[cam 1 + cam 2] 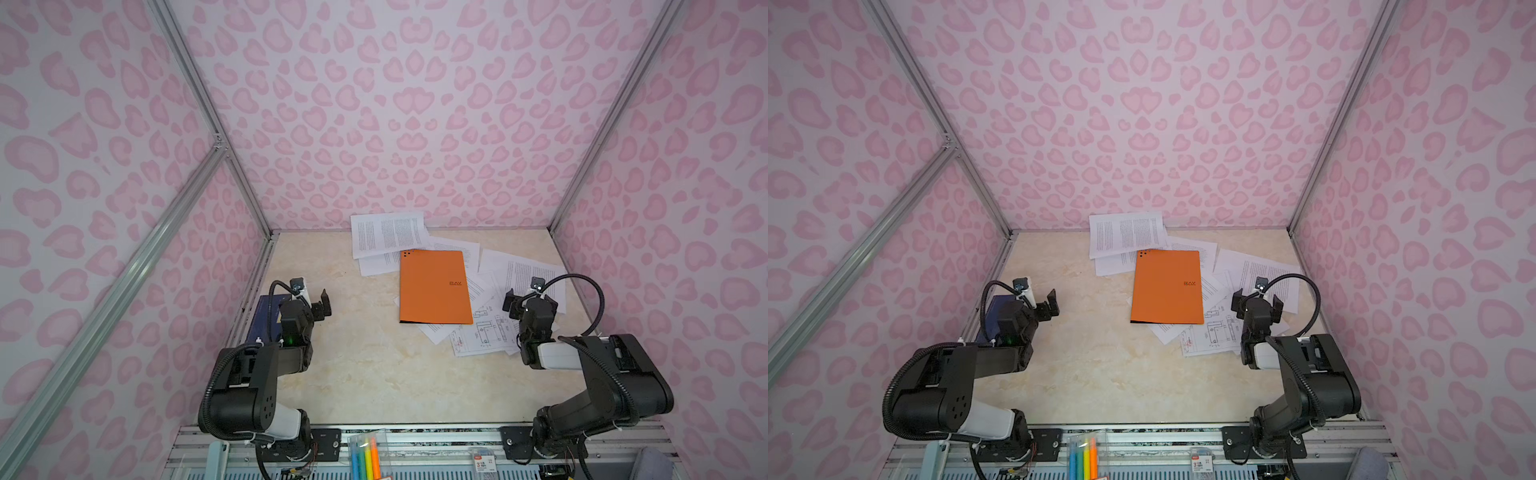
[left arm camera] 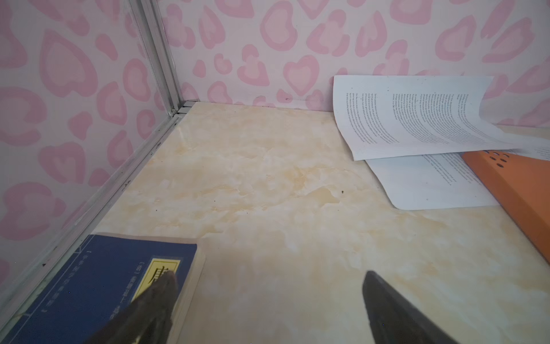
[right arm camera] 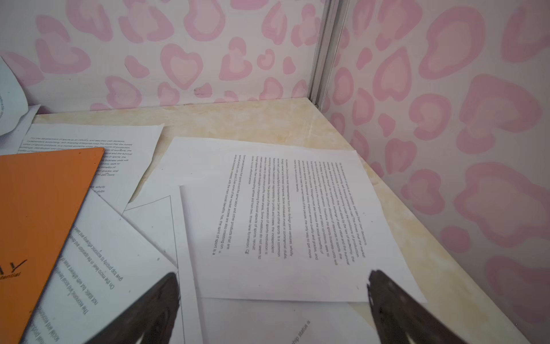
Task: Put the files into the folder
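Orange folder (image 1: 434,286) shut, flat, atop files (image 1: 388,232), which fan out behind, right of, under it. My right gripper (image 3: 273,275) gaping, empty, above files right of folder, probably placed to gather. My left gripper (image 2: 269,277) gaping, empty, well left of folder, free for cover.

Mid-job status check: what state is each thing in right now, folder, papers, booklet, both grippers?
Thin orange folder: closed, flat, lying on some sheets.
Loose white printed paper sheets: scattered outside the folder; one curls up against the back wall.
Dark blue booklet with yellow label: closed, flat by the left wall.
Left gripper: open, empty.
Right gripper: open, empty, over the sheets.
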Motion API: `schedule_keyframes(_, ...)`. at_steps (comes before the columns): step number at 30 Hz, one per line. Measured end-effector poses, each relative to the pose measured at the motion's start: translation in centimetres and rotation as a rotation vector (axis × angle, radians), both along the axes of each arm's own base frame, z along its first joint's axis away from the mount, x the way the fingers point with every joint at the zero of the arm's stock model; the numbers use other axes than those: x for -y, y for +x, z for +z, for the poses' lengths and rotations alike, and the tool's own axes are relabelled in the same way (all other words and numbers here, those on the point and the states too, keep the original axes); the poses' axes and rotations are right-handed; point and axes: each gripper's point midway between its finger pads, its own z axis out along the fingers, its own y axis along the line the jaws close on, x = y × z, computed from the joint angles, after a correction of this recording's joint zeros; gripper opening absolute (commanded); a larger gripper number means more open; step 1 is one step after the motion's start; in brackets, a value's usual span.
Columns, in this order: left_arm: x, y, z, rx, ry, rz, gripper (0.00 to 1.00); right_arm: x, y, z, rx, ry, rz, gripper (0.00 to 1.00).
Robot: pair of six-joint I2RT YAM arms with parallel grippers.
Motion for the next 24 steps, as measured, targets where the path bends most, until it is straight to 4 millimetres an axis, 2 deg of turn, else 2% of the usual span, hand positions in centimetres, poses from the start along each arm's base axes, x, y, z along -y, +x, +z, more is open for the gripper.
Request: schedule_keyframes(24,0.03,0.0,0.0,0.0,0.0,-0.001,0.98,0.01,0.06,-0.07,-0.002,0.006,0.012,1.0)
